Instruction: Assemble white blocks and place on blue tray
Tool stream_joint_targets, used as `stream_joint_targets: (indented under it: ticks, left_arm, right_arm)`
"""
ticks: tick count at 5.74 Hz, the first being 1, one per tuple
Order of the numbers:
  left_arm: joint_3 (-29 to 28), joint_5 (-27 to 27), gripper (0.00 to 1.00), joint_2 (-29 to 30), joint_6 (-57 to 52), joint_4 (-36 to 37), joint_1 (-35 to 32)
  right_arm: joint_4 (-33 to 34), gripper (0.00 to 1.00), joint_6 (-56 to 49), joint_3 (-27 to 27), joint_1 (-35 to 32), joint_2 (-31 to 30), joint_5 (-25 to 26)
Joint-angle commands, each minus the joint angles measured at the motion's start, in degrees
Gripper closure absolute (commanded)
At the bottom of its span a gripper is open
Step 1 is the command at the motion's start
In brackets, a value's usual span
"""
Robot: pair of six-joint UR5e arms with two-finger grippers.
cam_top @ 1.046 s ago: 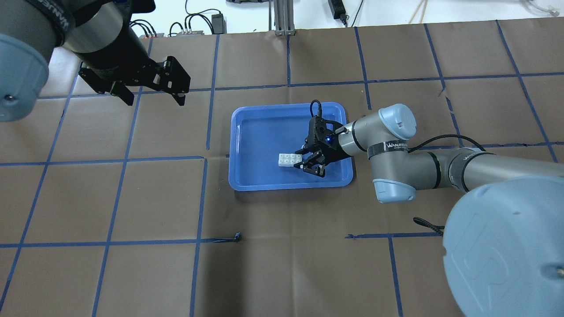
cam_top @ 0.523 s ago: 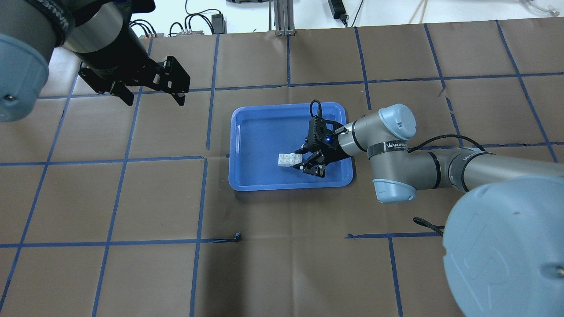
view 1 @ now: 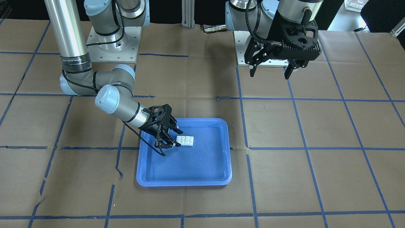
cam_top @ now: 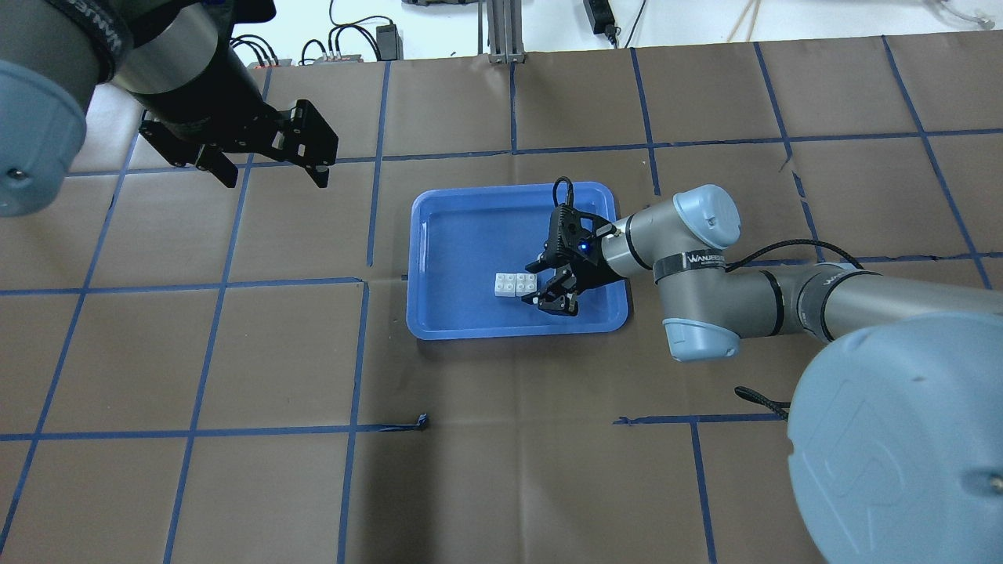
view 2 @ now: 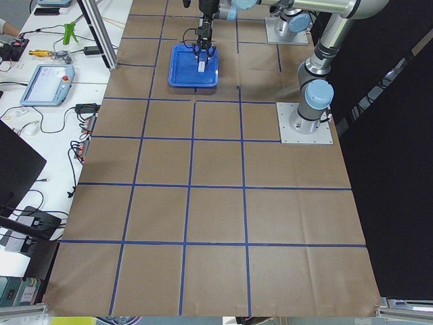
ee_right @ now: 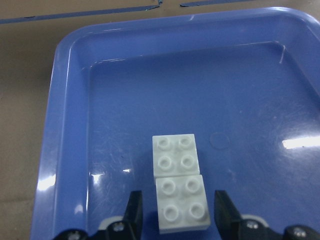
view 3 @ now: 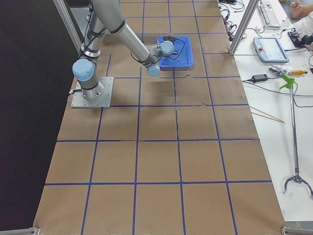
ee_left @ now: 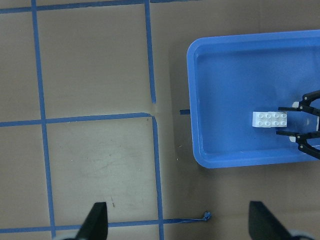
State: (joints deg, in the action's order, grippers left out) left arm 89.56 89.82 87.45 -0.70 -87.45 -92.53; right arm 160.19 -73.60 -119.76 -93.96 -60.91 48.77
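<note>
Right now the blue tray [cam_top: 470, 235] lies flat on the desk, toward the far edge opposite the robot and clear of every corner. The white blocks [ee_right: 180, 182] rest on the tray's floor, studs up, side by side and touching along one edge so that they form a short row. They sit in the part of the tray nearer the robot's edge of the desk, midway between the tray's left and right ends.

The right pincer [cam_top: 541, 283] is low over the tray with its jaws spread. In the right wrist view one finger stands on each side of the nearer block, with a thin gap of blue showing on both sides, so it grips nothing.

The left pincer [cam_top: 276, 176] hangs high above the desk on the robot's left side, well apart from the tray, its jaws wide and holding nothing.
</note>
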Motion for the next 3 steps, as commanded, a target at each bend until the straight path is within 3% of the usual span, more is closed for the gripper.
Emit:
stream_joint_targets:
  ticks: [1, 2, 3]
  left_arm:
    - [0.0, 0.0, 0.01, 0.0, 0.0, 0.0, 0.1]
    - [0.0, 0.0, 0.01, 0.0, 0.0, 0.0, 0.1]
    - [0.0, 0.0, 0.01, 0.0, 0.0, 0.0, 0.1]
  right_arm:
    - [0.2, 0.11, 0.2, 0.4, 0.0, -0.1, 0.0]
    - [0.0, 0.01, 0.3, 1.3, 0.2, -0.7, 0.6]
    - [-3.2, 0.01, 0.4, 4.3, 0.3, -1.4, 2.3]
